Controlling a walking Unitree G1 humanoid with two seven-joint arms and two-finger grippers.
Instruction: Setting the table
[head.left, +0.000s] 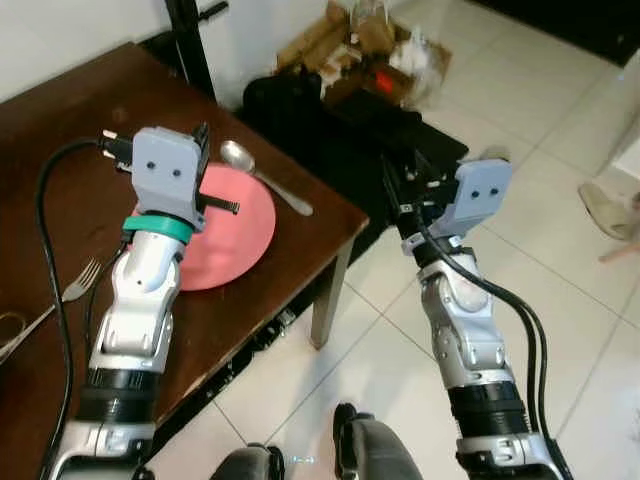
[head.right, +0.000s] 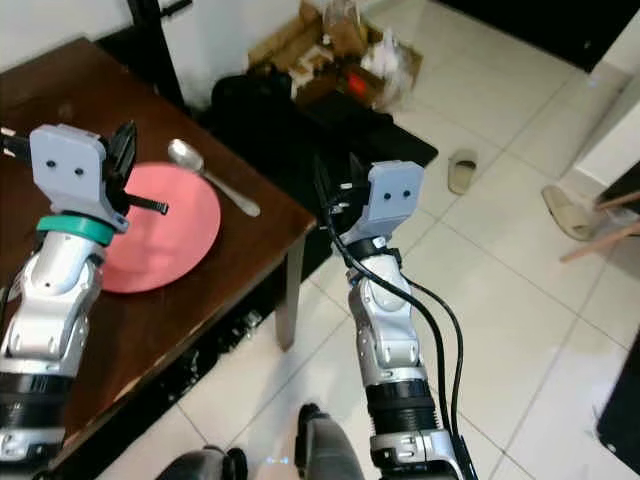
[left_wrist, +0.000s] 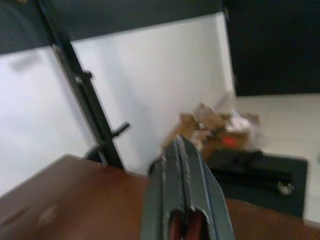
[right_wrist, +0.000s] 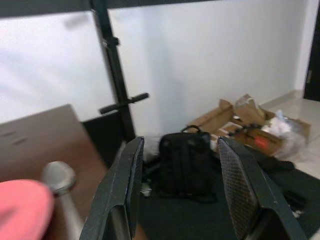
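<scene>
The spoon (head.left: 262, 176) lies on the table (head.left: 60, 130) beside the pink plate (head.left: 240, 235), handle toward the right gripper (right_wrist: 180, 190), which hangs empty, fingers wide apart; left gripper (left_wrist: 182, 200), fingers closed together, hovers over the plate, nearer the bowl

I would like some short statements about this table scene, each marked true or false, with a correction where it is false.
1. The pink plate lies on the dark wooden table. True.
2. The spoon lies inside the plate. False: it lies on the table beside the plate's rim, on the side away from the robot.
3. The right gripper is open and holds nothing. True.
4. The fork lies between the plate and the spoon. False: it lies on the robot's left, apart from the plate.
5. The left gripper has its fingers spread wide. False: they are pressed together.
6. A black bag sits on the floor beyond the table. True.
</scene>
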